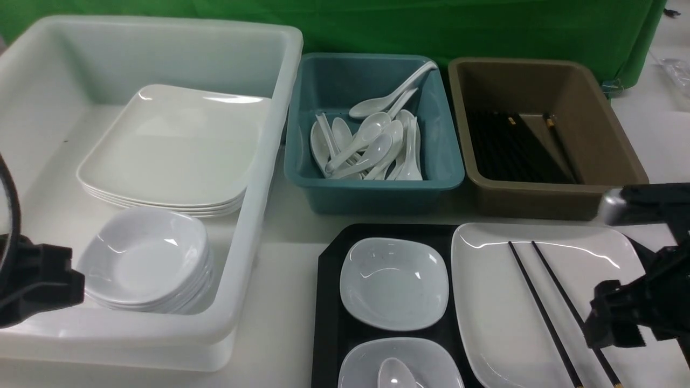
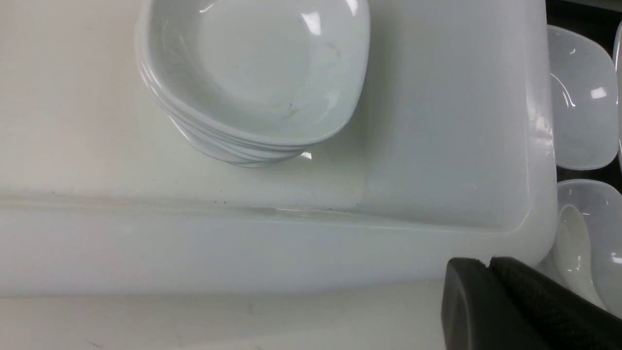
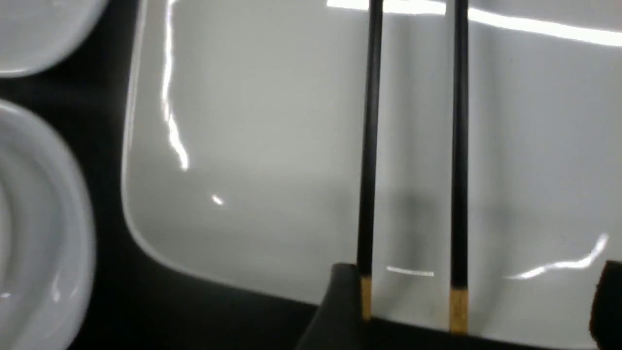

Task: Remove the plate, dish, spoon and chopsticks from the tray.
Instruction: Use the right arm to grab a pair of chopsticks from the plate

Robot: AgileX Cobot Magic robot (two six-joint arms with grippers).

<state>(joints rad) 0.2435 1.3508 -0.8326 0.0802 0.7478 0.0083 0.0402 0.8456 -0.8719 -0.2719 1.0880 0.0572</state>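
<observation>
The black tray (image 1: 329,302) lies at the front right. On it the large white plate (image 1: 496,312) carries the two black chopsticks (image 1: 544,307). Left of the plate are two small white dishes, one further back (image 1: 393,283) and one nearer (image 1: 409,361) that holds the white spoon (image 1: 396,374). My right gripper (image 1: 614,318) is open above the plate's right side. In the right wrist view its fingers (image 3: 340,296) straddle the gold-banded ends of the chopsticks (image 3: 369,146) without touching them. My left gripper (image 2: 487,263) is shut and empty, over the front rim of the white tub.
The white tub (image 1: 269,161) on the left holds a stack of large plates (image 1: 172,151) and a stack of small dishes (image 1: 143,258). A teal bin (image 1: 377,186) behind the tray holds several spoons. A brown tub (image 1: 533,199) at the back right holds several chopsticks.
</observation>
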